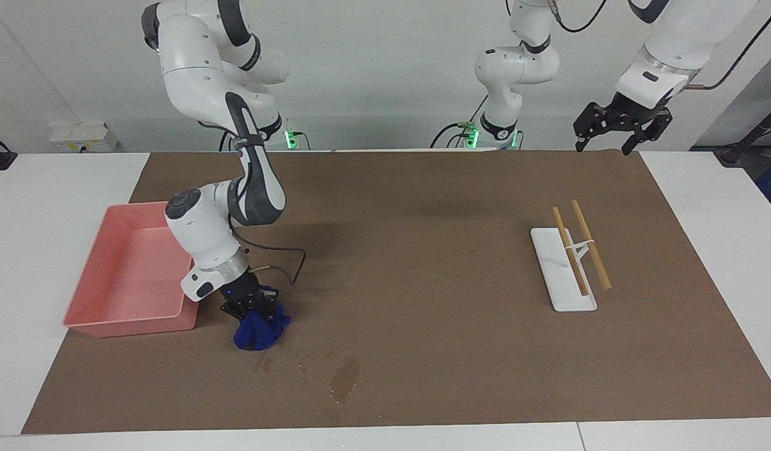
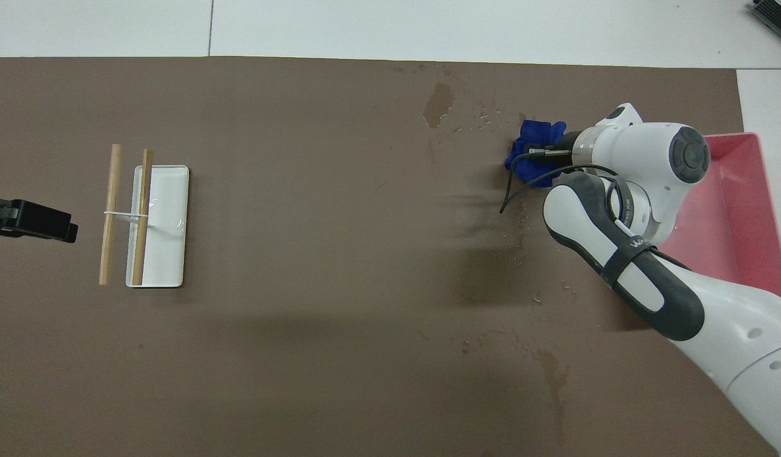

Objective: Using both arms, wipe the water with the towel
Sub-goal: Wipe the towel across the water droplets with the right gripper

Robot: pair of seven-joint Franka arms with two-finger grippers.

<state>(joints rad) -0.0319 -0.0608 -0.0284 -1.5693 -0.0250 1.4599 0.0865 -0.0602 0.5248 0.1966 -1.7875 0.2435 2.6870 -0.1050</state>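
Note:
My right gripper [image 1: 252, 308] is shut on the blue towel [image 1: 260, 332] and presses it onto the brown mat beside the corner of the pink tray [image 1: 127, 325] farthest from the robots. In the overhead view the towel [image 2: 533, 151] sticks out past the right gripper [image 2: 553, 153]. The water is a darker blotch [image 1: 346, 378] with small droplets [image 1: 309, 364] beside it, a little farther from the robots than the towel; the blotch also shows in the overhead view [image 2: 438, 104]. My left gripper [image 1: 603, 143] waits raised and open at the left arm's end of the table.
A white rectangular dish [image 1: 564, 279] with two wooden sticks [image 1: 589, 244] across it lies toward the left arm's end. A faint dark streak [image 2: 553, 376] marks the mat near the robots. White table surface surrounds the mat.

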